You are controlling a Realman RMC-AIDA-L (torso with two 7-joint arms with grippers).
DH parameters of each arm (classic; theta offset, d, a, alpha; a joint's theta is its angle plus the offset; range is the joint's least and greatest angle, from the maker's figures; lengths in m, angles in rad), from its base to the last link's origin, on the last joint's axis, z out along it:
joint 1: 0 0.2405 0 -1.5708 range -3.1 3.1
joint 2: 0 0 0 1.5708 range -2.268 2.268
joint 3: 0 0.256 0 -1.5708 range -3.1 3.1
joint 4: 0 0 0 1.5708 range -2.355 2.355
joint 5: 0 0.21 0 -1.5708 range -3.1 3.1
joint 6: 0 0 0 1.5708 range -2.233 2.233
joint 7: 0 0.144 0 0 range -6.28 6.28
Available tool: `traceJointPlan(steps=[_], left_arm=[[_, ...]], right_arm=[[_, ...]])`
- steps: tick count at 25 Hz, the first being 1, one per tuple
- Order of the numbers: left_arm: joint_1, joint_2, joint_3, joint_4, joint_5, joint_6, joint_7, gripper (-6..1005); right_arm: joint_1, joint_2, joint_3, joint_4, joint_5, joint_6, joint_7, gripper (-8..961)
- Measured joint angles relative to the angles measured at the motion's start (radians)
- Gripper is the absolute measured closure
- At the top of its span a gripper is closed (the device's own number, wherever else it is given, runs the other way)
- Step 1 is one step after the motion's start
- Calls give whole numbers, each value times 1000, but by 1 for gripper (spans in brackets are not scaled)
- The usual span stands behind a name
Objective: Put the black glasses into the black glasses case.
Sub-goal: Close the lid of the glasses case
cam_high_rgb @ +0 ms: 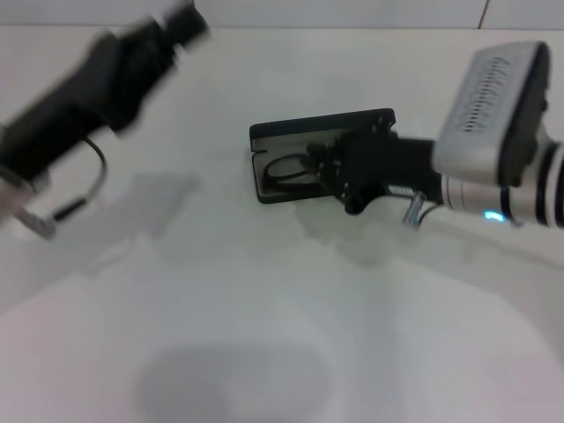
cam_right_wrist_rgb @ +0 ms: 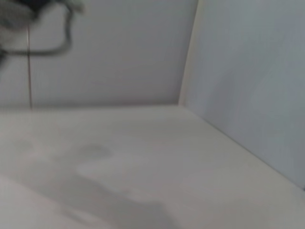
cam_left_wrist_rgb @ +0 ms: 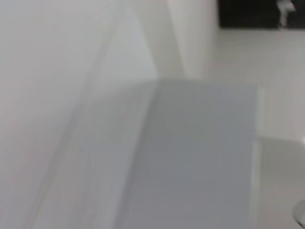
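In the head view the black glasses case (cam_high_rgb: pixel 273 137) lies open in the middle of the white table, lid raised at the back. The black glasses (cam_high_rgb: pixel 286 167) lie inside it, one oval lens showing. My right gripper (cam_high_rgb: pixel 328 169) reaches from the right over the case's right half and hides that part; its fingers sit at the glasses. My left gripper (cam_high_rgb: pixel 181 26) is raised at the far left, away from the case. Neither wrist view shows the case or the glasses.
The white table (cam_high_rgb: pixel 264 308) spreads all around the case. A wall runs along the table's far edge (cam_high_rgb: pixel 352 18). The right wrist view shows a wall corner (cam_right_wrist_rgb: pixel 188 71) and the left arm's cable (cam_right_wrist_rgb: pixel 47 47).
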Motion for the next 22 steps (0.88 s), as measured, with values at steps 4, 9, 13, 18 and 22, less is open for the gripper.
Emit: traceJointPlan(steps=[4, 9, 13, 18, 22], left_arm=[[-57, 2, -70, 55, 53, -194, -94, 956], [-197, 46, -69, 166, 375, -437, -249, 950], [-294, 49, -67, 201, 615, -542, -340, 903], [-342, 11, -67, 217, 794, -621, -344, 825], [-366, -20, -67, 211, 864, -696, -344, 746]], right_arm=[[-119, -4, 20, 7, 212, -124, -143, 835], [-205, -7, 124, 141, 420, -455, -388, 831], [-197, -6, 231, 328, 539, -653, -466, 827], [-160, -6, 279, 527, 659, -768, -555, 822], [-139, -4, 302, 590, 668, -787, -568, 818]])
